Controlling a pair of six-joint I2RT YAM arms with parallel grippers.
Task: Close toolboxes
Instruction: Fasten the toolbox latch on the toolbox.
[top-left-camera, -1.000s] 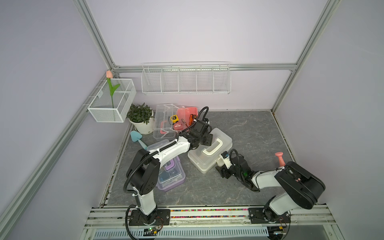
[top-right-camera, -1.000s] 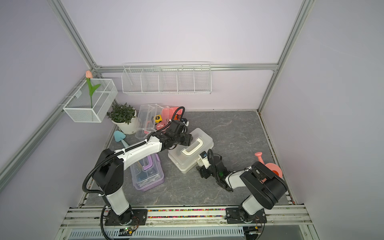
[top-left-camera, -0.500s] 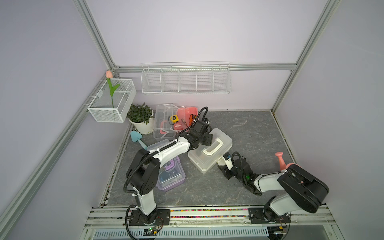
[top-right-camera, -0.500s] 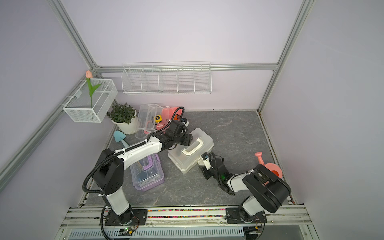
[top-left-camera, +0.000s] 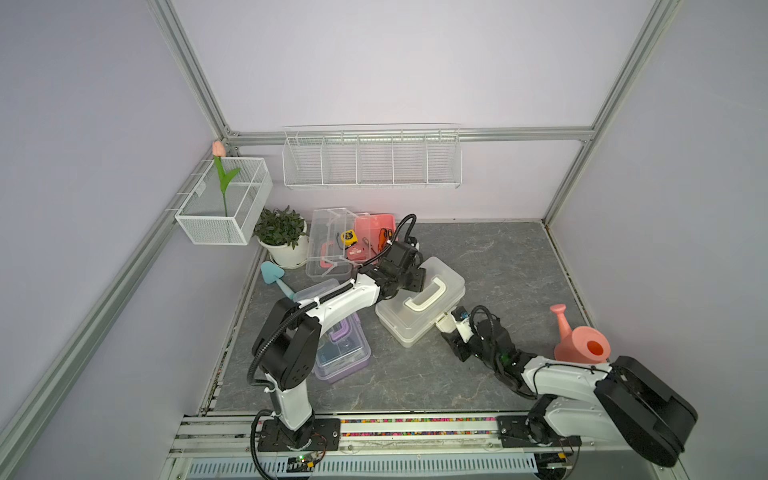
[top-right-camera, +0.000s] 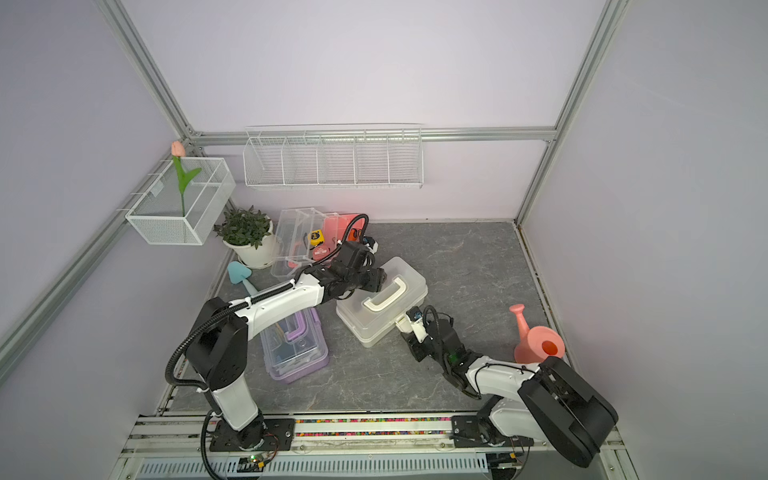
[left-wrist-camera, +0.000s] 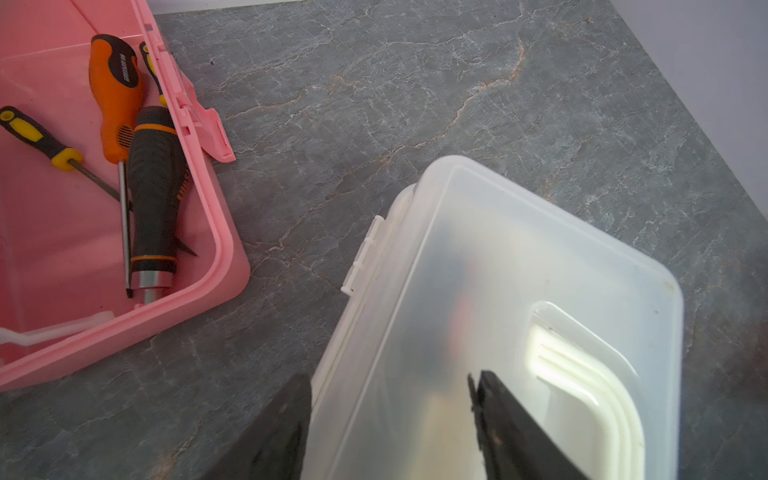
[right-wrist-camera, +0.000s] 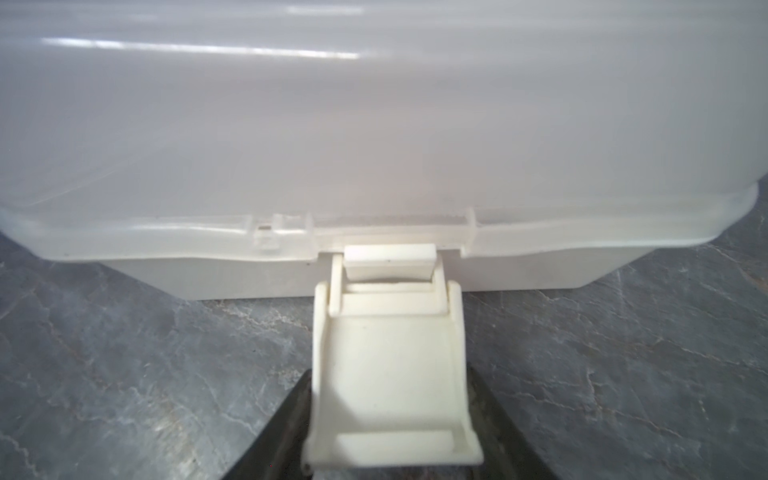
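Note:
The white toolbox (top-left-camera: 446, 276) (top-right-camera: 409, 274) lies mid-floor with its clear lid down. Its latch (top-left-camera: 444, 322) (right-wrist-camera: 390, 353) sticks out flat from the front. My right gripper (top-left-camera: 451, 329) (top-right-camera: 409, 329) (right-wrist-camera: 388, 374) is shut on that latch, one finger against each side. My left gripper (top-left-camera: 415, 282) (top-right-camera: 376, 280) (left-wrist-camera: 390, 378) stands open over the lid's back edge, one finger past the hinge side and one on the lid beside the handle. The pink toolbox (top-left-camera: 374, 226) (left-wrist-camera: 222, 257) is open at the back. The purple toolbox (top-left-camera: 345, 353) (top-right-camera: 299, 353) lies partly under my left arm, lid down.
Screwdrivers (left-wrist-camera: 153, 187) lie inside the pink box. A pink watering can (top-left-camera: 582, 340) stands at the right wall. A potted plant (top-left-camera: 282, 232) and a teal trowel (top-left-camera: 272, 272) are at the back left. Wire baskets (top-left-camera: 372, 160) hang on the walls.
My right gripper's jaws have narrowed onto the white toolbox's latch and the right gripper has risen a little. The left arm has stayed over the lid.

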